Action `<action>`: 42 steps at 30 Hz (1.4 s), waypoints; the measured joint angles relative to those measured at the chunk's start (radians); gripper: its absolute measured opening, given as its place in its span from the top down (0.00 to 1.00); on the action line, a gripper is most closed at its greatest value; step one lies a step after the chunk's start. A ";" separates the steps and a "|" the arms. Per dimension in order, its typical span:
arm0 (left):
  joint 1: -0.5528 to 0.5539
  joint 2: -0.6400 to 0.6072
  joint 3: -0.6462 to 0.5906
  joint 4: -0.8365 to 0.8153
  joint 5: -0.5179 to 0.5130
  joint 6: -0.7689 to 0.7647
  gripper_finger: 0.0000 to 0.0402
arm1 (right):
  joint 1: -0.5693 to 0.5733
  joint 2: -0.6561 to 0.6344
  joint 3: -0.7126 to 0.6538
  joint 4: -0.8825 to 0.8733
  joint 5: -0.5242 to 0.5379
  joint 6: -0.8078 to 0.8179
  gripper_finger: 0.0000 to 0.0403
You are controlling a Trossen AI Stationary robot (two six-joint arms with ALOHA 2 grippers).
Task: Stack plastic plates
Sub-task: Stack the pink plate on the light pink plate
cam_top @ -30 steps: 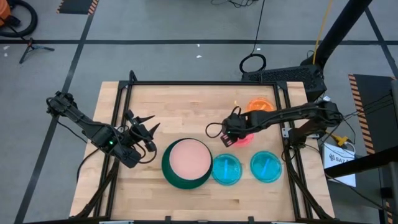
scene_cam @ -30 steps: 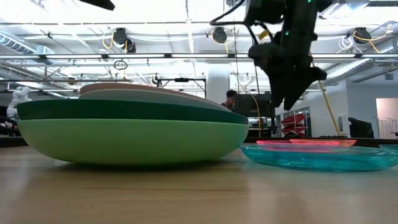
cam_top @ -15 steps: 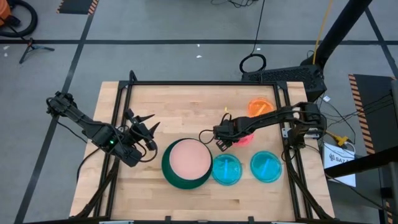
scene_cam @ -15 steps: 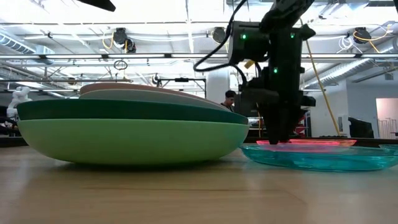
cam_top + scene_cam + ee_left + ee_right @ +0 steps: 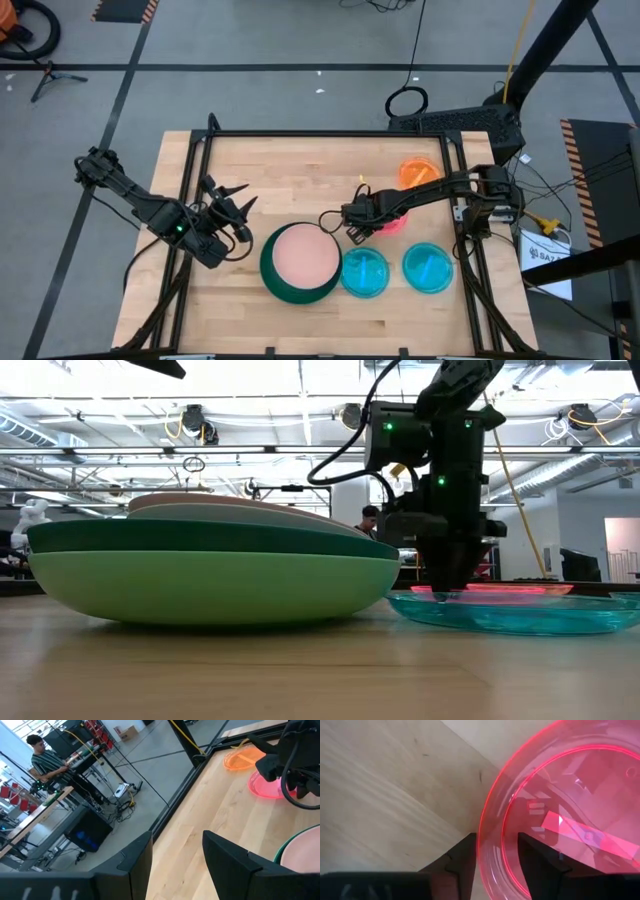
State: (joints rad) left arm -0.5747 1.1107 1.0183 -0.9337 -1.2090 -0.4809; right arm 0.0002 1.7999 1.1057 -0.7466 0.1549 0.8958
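1. At left of centre in the high view, the left gripper (image 5: 228, 198) waits over bare wood beside the big stack, its fingers spread with nothing between them; it sits where it sat a second ago.

2. Lower centre of that view, the stack of plastic plates (image 5: 300, 262) stands with a salmon pink plate (image 5: 303, 252) on top and a dark green rim around it. The low view shows a light green plate (image 5: 210, 586) at its base, with the dark green plate (image 5: 190, 536) and paler ones nested above.

3. Just right of centre, the change: the right gripper (image 5: 354, 221) has slid left and dropped within the last second, and in the low view its tips now reach the level of the plates. The right wrist view shows its fingers (image 5: 462, 857) spread, one either side of the rim of the hot pink plate (image 5: 560, 815), not yet closed. A pinch and lift look to be next.

4. Right of that, the hot pink plate (image 5: 392, 221) lies partly under the arm, with the bright orange plate (image 5: 418, 169) just above it in the frame.

5. Lower right, two translucent blue plates (image 5: 365, 272) (image 5: 428, 268) sit side by side near the front edge, the nearer one just beside the stack. It lies close to the path from the pink plate to the stack, so a low carry could clip it.
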 joint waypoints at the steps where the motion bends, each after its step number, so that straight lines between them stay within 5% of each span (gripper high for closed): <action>1: -0.001 0.000 0.000 0.000 0.000 -0.001 0.55 | 0.000 0.000 0.000 0.002 0.001 0.000 0.68; 17: -0.014 0.000 0.000 0.000 0.000 0.000 0.55 | 0.002 -0.005 0.106 -0.101 0.056 -0.105 0.99; 29: -0.115 0.000 0.000 0.000 -0.103 -0.019 0.55 | 0.101 -0.006 0.451 -0.170 0.111 -0.379 0.99; 42: -0.146 0.000 0.000 0.000 -0.119 -0.021 0.55 | 0.362 0.059 0.504 0.188 0.108 -0.729 1.00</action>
State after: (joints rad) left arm -0.7212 1.1107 1.0183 -0.9333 -1.3285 -0.5022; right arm 0.3622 1.8591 1.6093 -0.5583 0.2626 0.1665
